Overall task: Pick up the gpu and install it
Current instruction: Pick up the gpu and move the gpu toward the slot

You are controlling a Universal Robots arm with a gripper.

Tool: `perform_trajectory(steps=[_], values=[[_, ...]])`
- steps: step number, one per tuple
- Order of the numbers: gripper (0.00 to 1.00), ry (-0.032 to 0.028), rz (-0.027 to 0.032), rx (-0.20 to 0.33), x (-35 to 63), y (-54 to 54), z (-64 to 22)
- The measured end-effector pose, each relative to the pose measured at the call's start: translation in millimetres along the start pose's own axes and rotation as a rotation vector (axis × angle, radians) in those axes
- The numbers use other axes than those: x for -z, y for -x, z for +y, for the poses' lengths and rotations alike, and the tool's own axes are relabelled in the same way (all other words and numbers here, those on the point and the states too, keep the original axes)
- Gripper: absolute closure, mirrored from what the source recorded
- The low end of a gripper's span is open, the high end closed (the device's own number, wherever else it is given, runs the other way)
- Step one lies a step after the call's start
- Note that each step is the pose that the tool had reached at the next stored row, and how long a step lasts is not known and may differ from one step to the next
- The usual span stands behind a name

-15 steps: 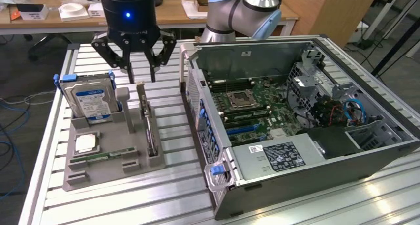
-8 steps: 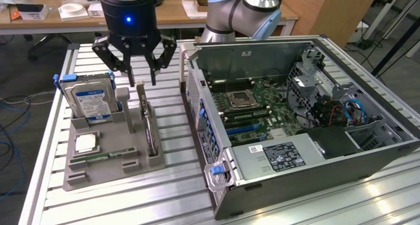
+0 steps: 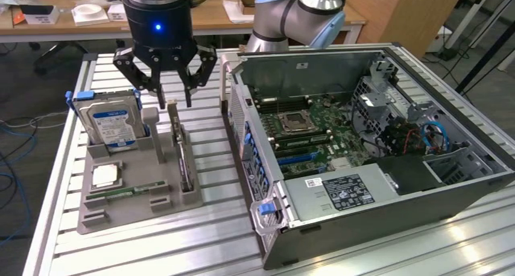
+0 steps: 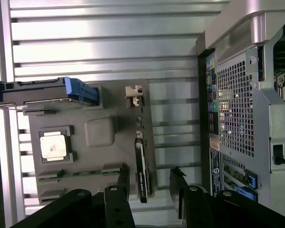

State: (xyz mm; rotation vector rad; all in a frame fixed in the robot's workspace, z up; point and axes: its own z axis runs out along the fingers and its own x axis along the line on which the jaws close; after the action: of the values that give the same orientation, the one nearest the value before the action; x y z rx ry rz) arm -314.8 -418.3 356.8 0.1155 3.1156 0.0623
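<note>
Gpu [image 3: 183, 158], a thin dark card on edge in the grey plastic holder [image 3: 129, 194], stands just below the black hand [image 3: 175, 101]; hand wide, straddling one end of its long edge.

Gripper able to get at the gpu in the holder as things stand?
Likely yes. The gpu stands on edge in the gray holder, top edge bare, the hard drive apart beside it; the gripper hangs right above the gpu, jaws open.

hand [image 3: 175, 103] spread, above upright gpu [image 3: 183, 158]
</note>
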Motion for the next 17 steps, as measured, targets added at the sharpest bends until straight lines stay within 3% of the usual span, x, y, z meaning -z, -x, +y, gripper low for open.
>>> perform_trajectory(steps=[17], values=[[0.53, 0.0000, 0.0002, 0.000, -15.1, 0.2, -8.2]])
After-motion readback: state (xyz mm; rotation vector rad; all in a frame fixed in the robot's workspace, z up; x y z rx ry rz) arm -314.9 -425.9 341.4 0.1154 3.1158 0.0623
